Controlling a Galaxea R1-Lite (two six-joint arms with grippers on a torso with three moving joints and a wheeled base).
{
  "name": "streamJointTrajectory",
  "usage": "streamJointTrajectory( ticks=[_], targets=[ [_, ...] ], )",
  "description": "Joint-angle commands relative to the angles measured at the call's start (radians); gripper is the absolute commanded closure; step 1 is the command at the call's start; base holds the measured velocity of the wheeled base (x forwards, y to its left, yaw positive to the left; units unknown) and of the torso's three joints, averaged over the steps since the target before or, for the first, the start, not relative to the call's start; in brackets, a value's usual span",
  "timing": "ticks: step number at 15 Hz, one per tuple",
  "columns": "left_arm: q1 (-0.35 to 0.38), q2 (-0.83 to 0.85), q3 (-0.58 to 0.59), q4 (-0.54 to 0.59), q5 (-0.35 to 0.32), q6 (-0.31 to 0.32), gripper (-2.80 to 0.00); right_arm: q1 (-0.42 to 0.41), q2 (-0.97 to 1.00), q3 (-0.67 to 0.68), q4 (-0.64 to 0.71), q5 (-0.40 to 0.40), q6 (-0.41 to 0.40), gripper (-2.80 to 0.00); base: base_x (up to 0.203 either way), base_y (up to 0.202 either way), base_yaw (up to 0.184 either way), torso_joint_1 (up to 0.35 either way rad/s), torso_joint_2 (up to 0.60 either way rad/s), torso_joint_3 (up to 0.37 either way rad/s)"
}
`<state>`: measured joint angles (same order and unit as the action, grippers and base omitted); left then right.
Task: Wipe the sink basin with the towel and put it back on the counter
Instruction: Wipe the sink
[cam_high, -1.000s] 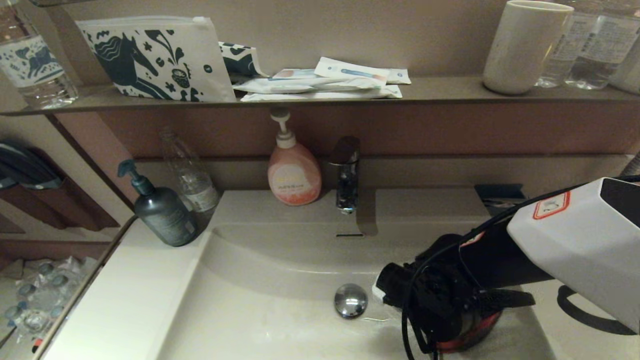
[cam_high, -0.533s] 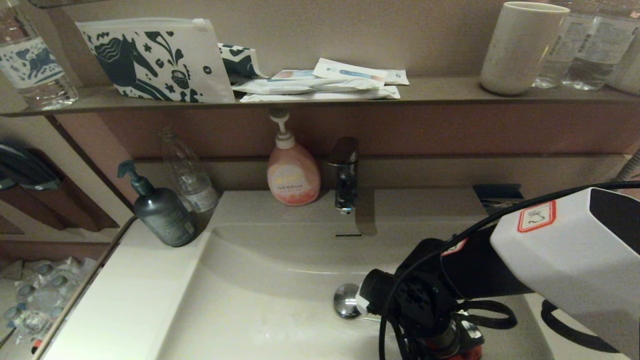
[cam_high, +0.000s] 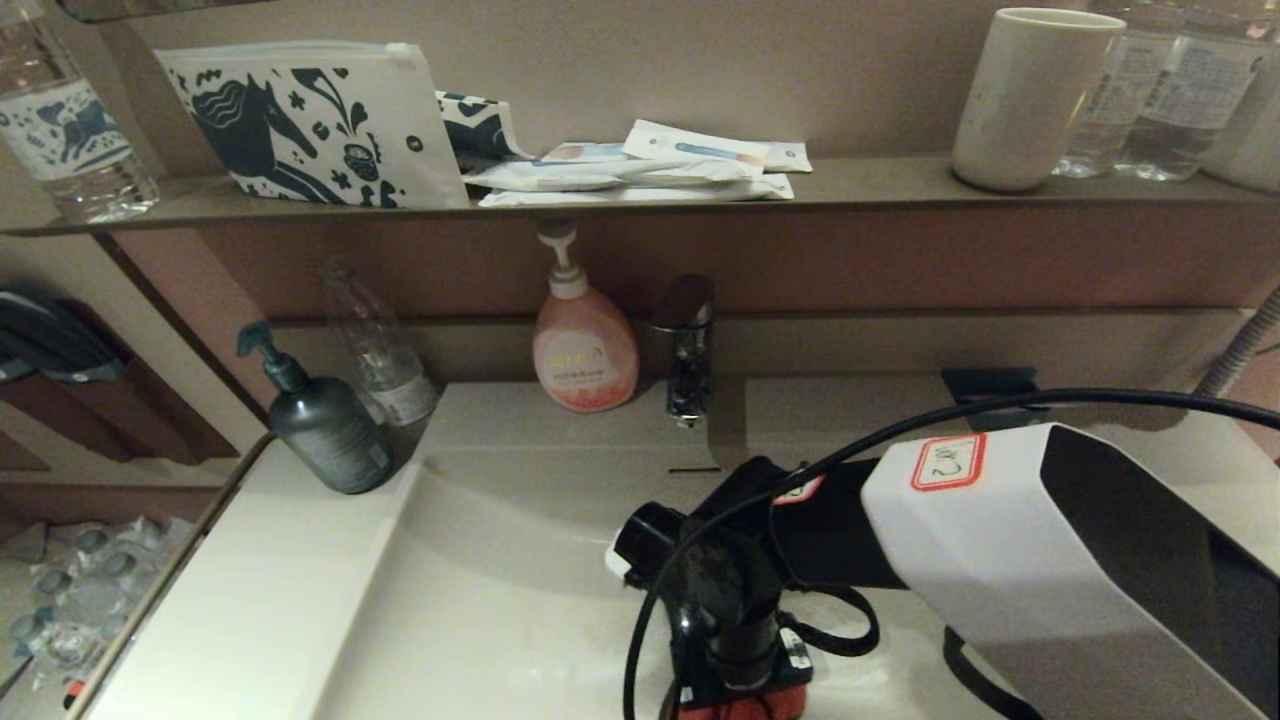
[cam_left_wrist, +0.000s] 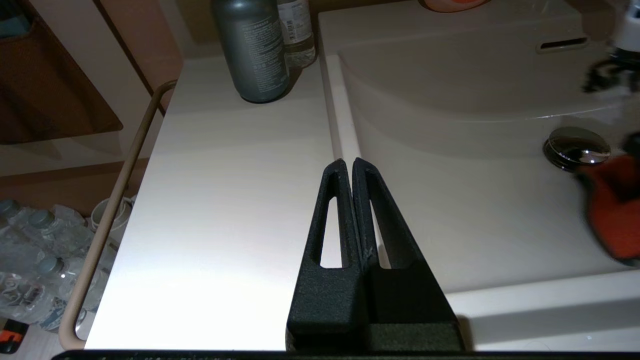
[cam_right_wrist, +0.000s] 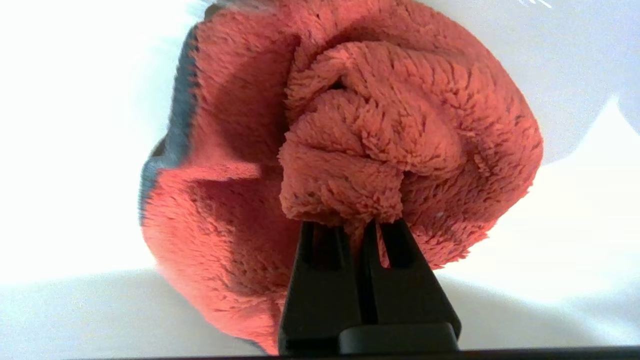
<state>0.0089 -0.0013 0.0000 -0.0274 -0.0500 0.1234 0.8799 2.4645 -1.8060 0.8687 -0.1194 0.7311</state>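
Head view: the glossy off-white rectangular sink basin (cam_high: 480, 590) sits in a smooth off-white table (cam_high: 250, 590) under a brown wall shelf (cam_high: 880, 185). The right gripper (cam_high: 740, 690) points down into the basin onto the red-orange terry towel (cam_high: 745, 708).

Left wrist view: the left gripper (cam_left_wrist: 352, 167) hovers over the table, jaws clenched on nothing — the round chrome drain plug (cam_left_wrist: 577, 148) shows just beside the towel.

Right wrist view: jaws grasp the bunched towel, no clear long axis.

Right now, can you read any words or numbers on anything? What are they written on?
Red-bordered sticker on the right arm: handwritten marks, the first maybe "2"; not readable for sure.
Pink soap bottle: label too blurred.
Grey pump bottle: fine print, too small.
Clear bottle beside it: label too small.
Flat packets and water bottles on the shelf: print too small.
Horse pouch: drawings only, no words.
Towel: no writing visible.
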Motion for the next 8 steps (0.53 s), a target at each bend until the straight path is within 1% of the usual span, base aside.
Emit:
streamJointTrajectory(
  ticks=[1, 2, 4, 5, 8],
  targets=[
    [0.0, 0.001, 0.0, 0.0, -0.001, 0.001, 0.0, 0.018, 0.092, -0.116, -0.002, 0.003, 0.008, 0.0, 0.0, 0.0, 0.0, 0.0, 0.0, 0.0],
    [0.0, 0.001, 0.0, 0.0, -0.001, 0.001, 0.0, 0.035, 0.132, -0.167, -0.014, 0.01, 0.008, 0.0, 0.0, 0.0, 0.0, 0.0, 0.0, 0.0],
    [0.0, 0.001, 0.0, 0.0, -0.001, 0.001, 0.0, 0.063, 0.151, -0.18, -0.167, 0.007, 0.003, 0.0, 0.0, 0.0, 0.0, 0.0, 0.0, 0.0],
    [0.0, 0.001, 0.0, -0.002, -0.001, 0.001, 0.0, 0.074, 0.153, -0.18, -0.252, -0.021, 0.003, 0.0, 0.0, 0.0, 0.0, 0.0, 0.0, 0.0],
    [0.0, 0.001, 0.0, 0.0, -0.001, 0.001, 0.0, 0.092, 0.152, -0.169, -0.418, -0.204, 0.003, 0.0, 0.0, 0.0, 0.0, 0.0, 0.0, 0.0]
  ],
)
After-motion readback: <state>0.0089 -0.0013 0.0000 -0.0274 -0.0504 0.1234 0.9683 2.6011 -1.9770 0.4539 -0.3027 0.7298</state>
